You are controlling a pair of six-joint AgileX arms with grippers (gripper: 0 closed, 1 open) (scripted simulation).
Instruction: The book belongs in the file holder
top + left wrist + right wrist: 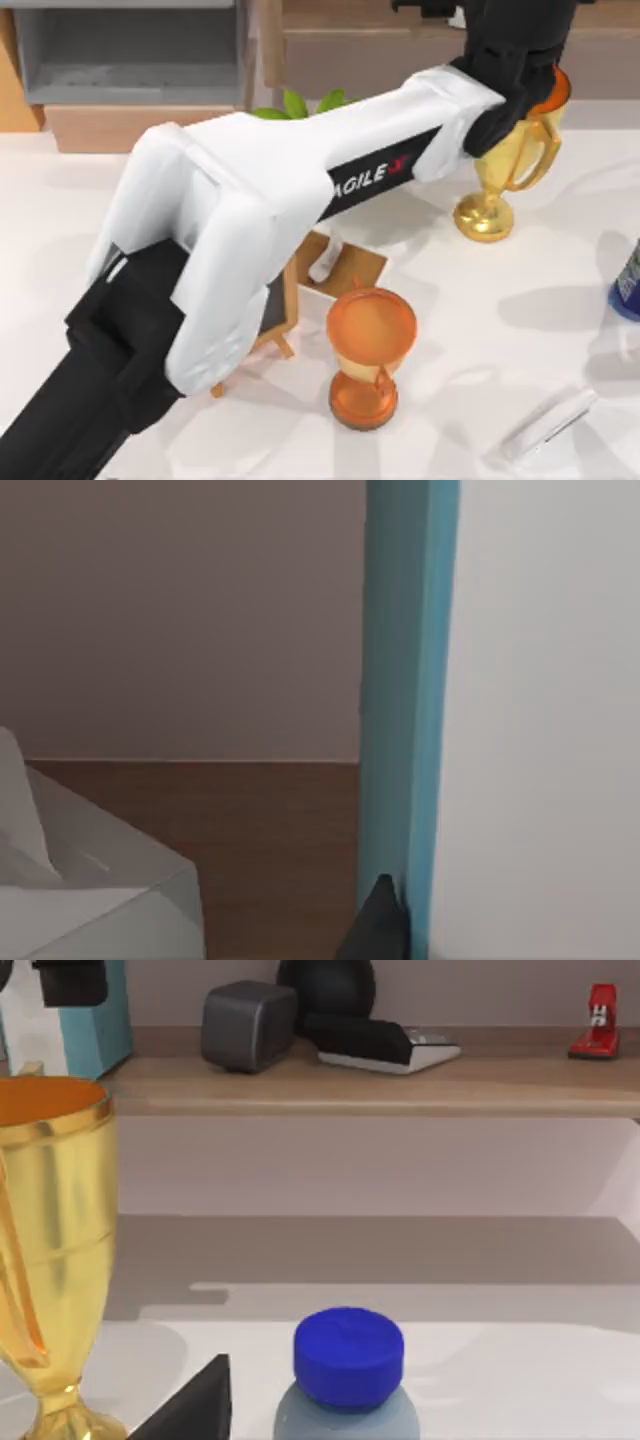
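The book (400,680) has a teal cover and white page edges (540,730), and my left gripper is shut on it, one dark fingertip (382,920) pressing on the cover. In the top view my left gripper (505,70) is stretched to the back right, above the gold trophy (505,165) and by the long wooden shelf (400,45). The right wrist view shows the book (100,1015) held upright at the shelf's end by the left gripper (65,980). The grey file holder (130,50) with its tan base stands at the back left, far from the book.
An orange trophy (370,355), a small chalkboard (282,305) and a green plant (298,104) lie under or near my left arm. A dark-blue container (628,280) sits at the right edge. The shelf carries a grey cube (248,1025) and a red stapler (600,1020).
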